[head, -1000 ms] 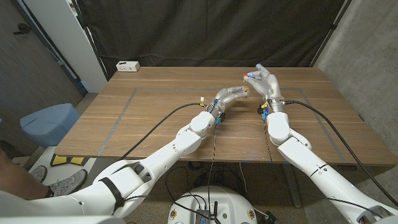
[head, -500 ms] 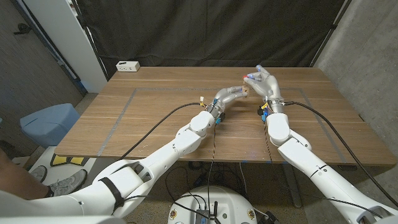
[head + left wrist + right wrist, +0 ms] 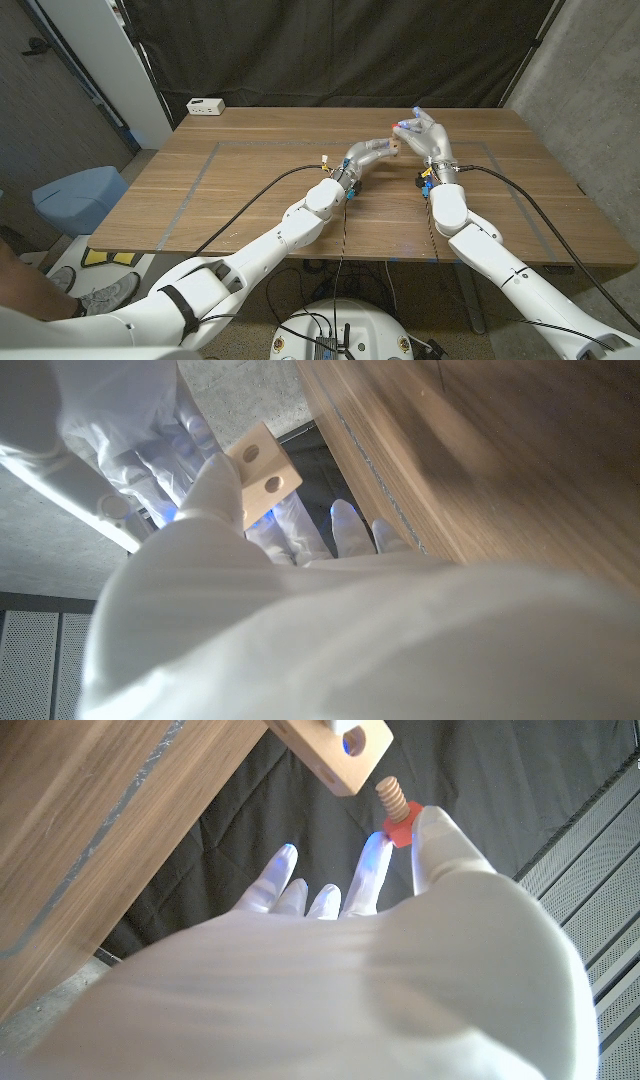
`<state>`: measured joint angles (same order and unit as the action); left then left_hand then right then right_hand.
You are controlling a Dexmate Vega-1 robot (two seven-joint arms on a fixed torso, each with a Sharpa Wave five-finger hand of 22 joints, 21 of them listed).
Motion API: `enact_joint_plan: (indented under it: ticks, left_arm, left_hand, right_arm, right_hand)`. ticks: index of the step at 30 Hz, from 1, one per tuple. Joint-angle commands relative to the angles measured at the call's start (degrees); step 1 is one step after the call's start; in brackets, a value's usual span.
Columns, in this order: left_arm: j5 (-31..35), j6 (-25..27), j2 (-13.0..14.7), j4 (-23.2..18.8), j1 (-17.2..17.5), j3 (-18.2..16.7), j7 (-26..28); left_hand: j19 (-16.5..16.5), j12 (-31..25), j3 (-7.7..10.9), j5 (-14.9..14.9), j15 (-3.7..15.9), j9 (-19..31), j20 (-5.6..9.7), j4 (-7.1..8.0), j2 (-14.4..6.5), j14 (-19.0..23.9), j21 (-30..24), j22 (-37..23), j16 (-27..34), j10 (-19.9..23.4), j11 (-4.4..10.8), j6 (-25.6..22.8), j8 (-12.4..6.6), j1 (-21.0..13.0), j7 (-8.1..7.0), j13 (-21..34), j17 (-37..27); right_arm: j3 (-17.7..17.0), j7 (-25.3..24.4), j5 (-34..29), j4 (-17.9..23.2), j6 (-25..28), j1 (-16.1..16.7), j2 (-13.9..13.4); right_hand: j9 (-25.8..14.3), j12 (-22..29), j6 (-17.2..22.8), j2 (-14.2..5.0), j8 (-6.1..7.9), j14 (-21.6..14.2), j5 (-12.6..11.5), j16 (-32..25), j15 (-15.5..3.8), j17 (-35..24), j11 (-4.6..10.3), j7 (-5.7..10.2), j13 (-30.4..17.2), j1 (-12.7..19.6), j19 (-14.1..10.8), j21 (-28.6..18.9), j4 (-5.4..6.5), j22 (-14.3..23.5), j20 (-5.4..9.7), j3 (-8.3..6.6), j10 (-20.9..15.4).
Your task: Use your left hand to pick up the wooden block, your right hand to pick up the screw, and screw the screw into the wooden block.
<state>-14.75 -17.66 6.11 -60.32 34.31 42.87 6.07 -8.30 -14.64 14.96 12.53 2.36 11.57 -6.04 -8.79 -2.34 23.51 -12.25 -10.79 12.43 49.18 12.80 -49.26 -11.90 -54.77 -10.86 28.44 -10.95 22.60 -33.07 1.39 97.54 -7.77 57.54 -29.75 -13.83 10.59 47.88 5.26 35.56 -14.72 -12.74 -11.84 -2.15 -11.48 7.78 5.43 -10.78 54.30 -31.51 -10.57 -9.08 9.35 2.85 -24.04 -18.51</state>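
From the robot's head, one camera looks down over both arms at the wooden table [image 3: 250,190], while two wrist cameras peer close along their own hands, both catching the wooden block [image 3: 262,472] seen above the tabletop.

Screw [image 3: 393,808] just beside wooden block [image 3: 337,750], above table [image 3: 250,180]
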Motion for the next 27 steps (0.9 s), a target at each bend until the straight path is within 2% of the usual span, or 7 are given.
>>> enact_joint_plan:
  ticks: [1, 27]
  left_arm:
    - [0.69, 0.17, 0.38, -0.85, 0.43, 0.14, 0.45]
    - [0.63, 0.35, 0.79, -1.65, 0.68, 0.02, 0.24]
  left_hand:
    - [0.11, -0.16, -0.05, 0.27, 4.42, 0.24, 0.12, 0.36, -0.45, 0.55, -0.15, -0.17, 0.11, 0.57, -0.21, -0.74, -0.51, -0.2, 0.15, 0.06, -0.06]
    - [0.21, 0.04, -0.13, 0.27, 4.39, 0.24, 0.11, 0.37, -0.54, 0.49, -0.13, -0.18, 0.06, 0.66, -0.2, -0.67, -0.43, -0.17, 0.23, 0.21, -0.07]
  right_arm:
    - [-0.17, 0.12, 0.04, -0.26, -0.5, 0.47, -0.34]
    - [-0.02, 0.53, 0.09, -0.94, -1.6, 0.51, -0.29]
  right_hand:
    - [-0.13, 0.14, -0.3, -0.31, -0.18, 0.28, -0.23, 0.0, -3.26, 0.02, 0.07, -0.15, -0.23, 0.21, 0.32, -0.05, -0.02, 0.17, 1.73, 0.38, 0.34]
    - [0.21, 0.21, -0.03, -0.49, -0.2, 0.2, -0.35, -0.11, -3.33, -0.01, 0.08, -0.16, -0.22, 0.1, 0.26, -0.11, 0.08, 0.18, 1.61, 0.76, 0.56]
